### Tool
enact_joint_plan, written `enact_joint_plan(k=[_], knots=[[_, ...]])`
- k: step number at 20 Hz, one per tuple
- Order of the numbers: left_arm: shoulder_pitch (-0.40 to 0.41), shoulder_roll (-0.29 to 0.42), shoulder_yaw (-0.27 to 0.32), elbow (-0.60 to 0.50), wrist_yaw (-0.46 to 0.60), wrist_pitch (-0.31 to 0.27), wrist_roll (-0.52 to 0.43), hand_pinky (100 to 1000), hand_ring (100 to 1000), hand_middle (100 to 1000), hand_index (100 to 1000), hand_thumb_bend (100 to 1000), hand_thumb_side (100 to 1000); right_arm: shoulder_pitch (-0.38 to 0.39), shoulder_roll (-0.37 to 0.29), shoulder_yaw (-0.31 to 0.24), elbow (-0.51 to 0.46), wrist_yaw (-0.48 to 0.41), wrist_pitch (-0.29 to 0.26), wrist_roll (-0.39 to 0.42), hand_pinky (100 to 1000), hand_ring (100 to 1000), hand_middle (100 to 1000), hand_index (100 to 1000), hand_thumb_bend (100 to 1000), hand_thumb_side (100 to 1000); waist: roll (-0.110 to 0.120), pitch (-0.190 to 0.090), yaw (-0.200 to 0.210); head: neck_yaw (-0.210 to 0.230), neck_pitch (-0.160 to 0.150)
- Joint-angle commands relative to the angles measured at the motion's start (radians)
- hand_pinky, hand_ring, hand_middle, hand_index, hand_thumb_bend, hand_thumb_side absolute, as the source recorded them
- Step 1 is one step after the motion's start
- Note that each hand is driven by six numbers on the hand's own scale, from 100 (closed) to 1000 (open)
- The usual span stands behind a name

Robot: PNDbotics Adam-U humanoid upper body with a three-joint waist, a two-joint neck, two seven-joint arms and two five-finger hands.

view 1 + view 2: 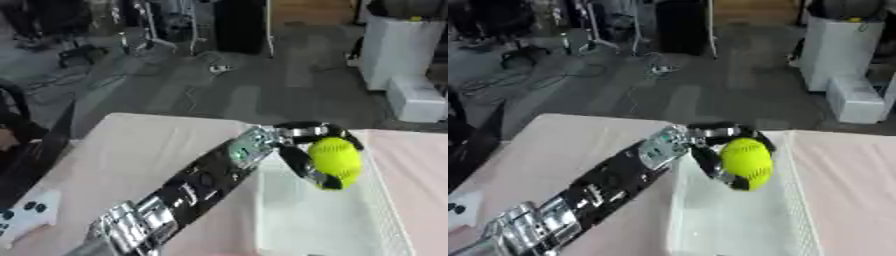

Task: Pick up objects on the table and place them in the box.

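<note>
A yellow-green ball (pixel 336 158) hangs above the white box (pixel 378 200), held in my left hand (pixel 302 150). The hand's black fingers curl round the ball from above and from its left side. My left arm (pixel 188 192) stretches from the lower left corner diagonally up to the box's far-left corner. The inside of the box shows white, and I see nothing lying in the part that is visible. My right hand appears in neither view.
The table wears a pale pink cloth (pixel 131 150). A white pad with dark buttons (pixel 26 212) lies at the table's left edge. Beyond the table's far edge are grey floor, cables and a white cabinet (pixel 398 55).
</note>
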Motion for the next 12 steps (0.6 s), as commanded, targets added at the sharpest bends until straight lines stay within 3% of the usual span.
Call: enact_joint_plan(k=[1, 2, 4, 6, 10, 12], knots=[[-0.009, 0.007, 0.006, -0.026, -0.186, -0.357, -0.357, 945, 887, 989, 951, 834, 848, -0.008, -0.031, -0.009, -0.013, -0.005, -0.001, 0.003, 100, 315, 376, 702, 330, 745, -0.007, -0.01, 0.004, 0.012, -0.029], [-0.007, 0.009, 0.013, -0.032, -0.205, -0.357, -0.357, 1000, 929, 1000, 970, 814, 917, -0.005, -0.03, -0.01, -0.013, -0.004, -0.003, 0.004, 100, 315, 376, 702, 330, 745, -0.008, -0.01, 0.006, 0.013, -0.032], [-0.006, 0.021, 0.037, -0.061, -0.173, -0.357, -0.355, 1000, 966, 1000, 990, 770, 1000, 0.006, -0.031, -0.013, -0.013, 0.0, -0.009, 0.007, 100, 315, 375, 702, 331, 745, -0.011, -0.012, 0.013, 0.011, -0.043], [-0.005, 0.045, 0.06, -0.105, -0.098, -0.357, -0.345, 1000, 979, 1000, 992, 684, 1000, 0.016, -0.032, -0.014, -0.013, 0.005, -0.015, 0.01, 100, 315, 375, 702, 332, 745, -0.013, -0.014, 0.022, 0.012, -0.054], [0.021, 0.14, 0.123, -0.254, 0.132, -0.357, -0.261, 1000, 973, 1000, 1000, 637, 1000, 0.044, -0.036, -0.019, -0.013, 0.018, -0.031, 0.016, 100, 315, 374, 702, 332, 745, -0.016, -0.022, 0.05, -0.001, -0.088], [0.037, 0.2, 0.149, -0.319, 0.235, -0.357, -0.226, 992, 963, 1000, 1000, 613, 940, 0.06, -0.039, -0.021, -0.013, 0.026, -0.039, 0.017, 100, 315, 373, 702, 334, 745, -0.017, -0.028, 0.063, -0.011, -0.112]])
